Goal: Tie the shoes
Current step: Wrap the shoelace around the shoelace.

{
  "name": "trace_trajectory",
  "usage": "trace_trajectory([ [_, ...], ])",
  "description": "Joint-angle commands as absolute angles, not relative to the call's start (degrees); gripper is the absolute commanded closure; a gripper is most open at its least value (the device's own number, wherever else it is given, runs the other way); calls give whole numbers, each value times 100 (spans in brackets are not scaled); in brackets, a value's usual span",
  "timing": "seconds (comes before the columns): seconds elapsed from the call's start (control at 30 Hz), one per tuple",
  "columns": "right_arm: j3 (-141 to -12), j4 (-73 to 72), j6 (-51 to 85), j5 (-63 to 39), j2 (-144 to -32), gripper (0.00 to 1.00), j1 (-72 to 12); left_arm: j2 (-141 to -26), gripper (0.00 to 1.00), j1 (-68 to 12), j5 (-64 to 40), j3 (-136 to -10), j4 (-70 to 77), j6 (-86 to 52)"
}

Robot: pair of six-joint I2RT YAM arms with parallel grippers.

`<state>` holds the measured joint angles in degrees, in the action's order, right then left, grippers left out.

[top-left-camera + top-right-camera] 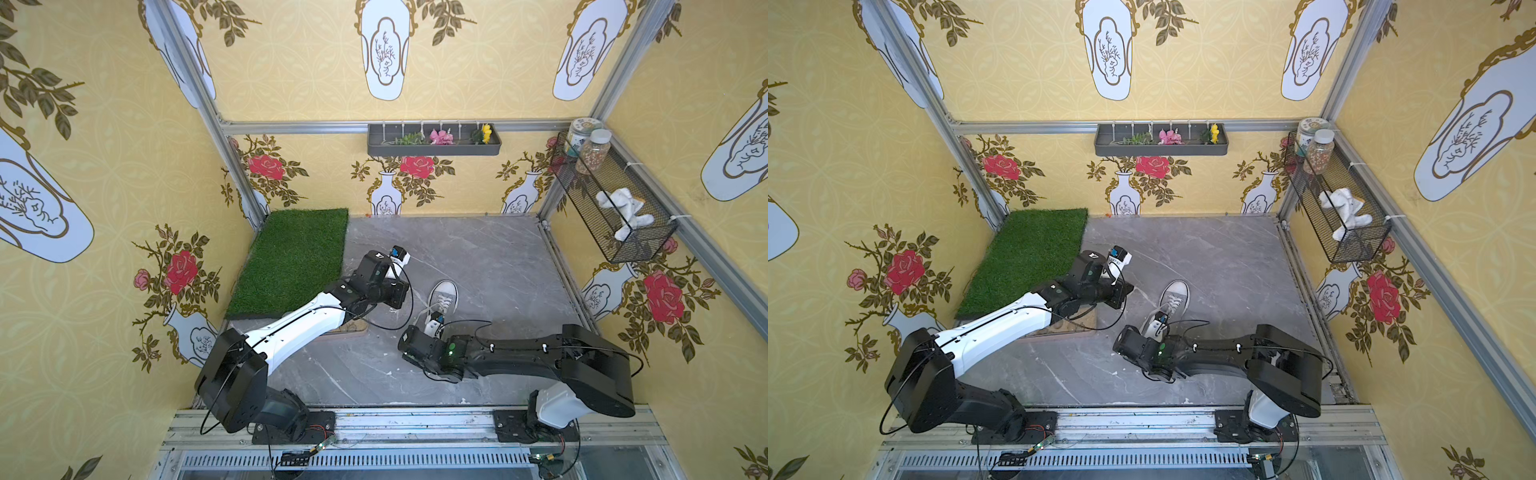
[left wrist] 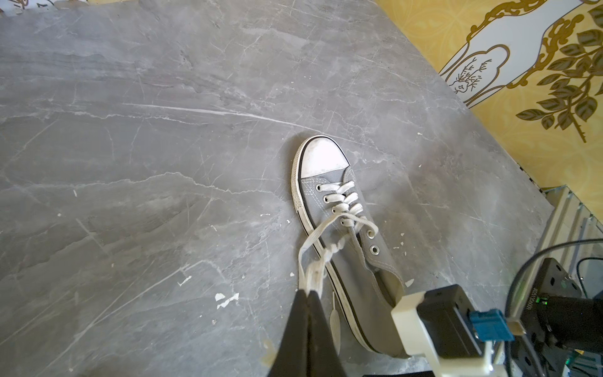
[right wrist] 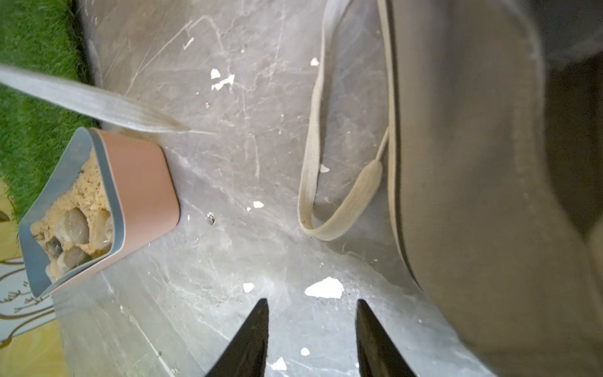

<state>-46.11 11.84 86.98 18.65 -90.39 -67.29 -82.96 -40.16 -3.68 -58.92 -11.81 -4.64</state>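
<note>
Pinching the bunched lace [image 2: 314, 272] tight, the left pincer [image 2: 309, 295] sits beside the grey sneaker [image 2: 352, 258], lying mid-tabletop [image 2: 163, 163] with its toe away. The right pincer [image 3: 312, 310] gapes empty, the loose lace loop [image 3: 310, 163] just ahead.

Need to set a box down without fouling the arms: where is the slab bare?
Barest: the back slab between mat, back wall and shoe. Also the front strip along the rail. Crowded: the middle, with left gripper pinching a lace, right gripper open beside the shoe, and the tray.
</note>
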Motion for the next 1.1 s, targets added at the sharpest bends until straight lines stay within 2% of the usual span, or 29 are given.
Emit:
trace_trajectory([
  [0.0,-4660,1205,9415,2602,-9099,55,-6833,-8262,100,-4017,-466,-5837,-1073,-400],
  [0.33,-4718,1027,10248,2889,-9622,56,-6864,-8209,100,-4013,-524,-5774,-1038,-358],
  [0.73,-4695,740,10310,3132,-9845,56,-6640,-8183,100,-4012,-527,-5730,-993,-334],
  [0.93,-4700,519,10301,2971,-10076,65,-6522,-8188,100,-4017,-508,-5714,-982,-314],
  [1.07,-4729,615,10300,2936,-10126,81,-6530,-8193,100,-4015,-501,-5709,-982,-316],
])
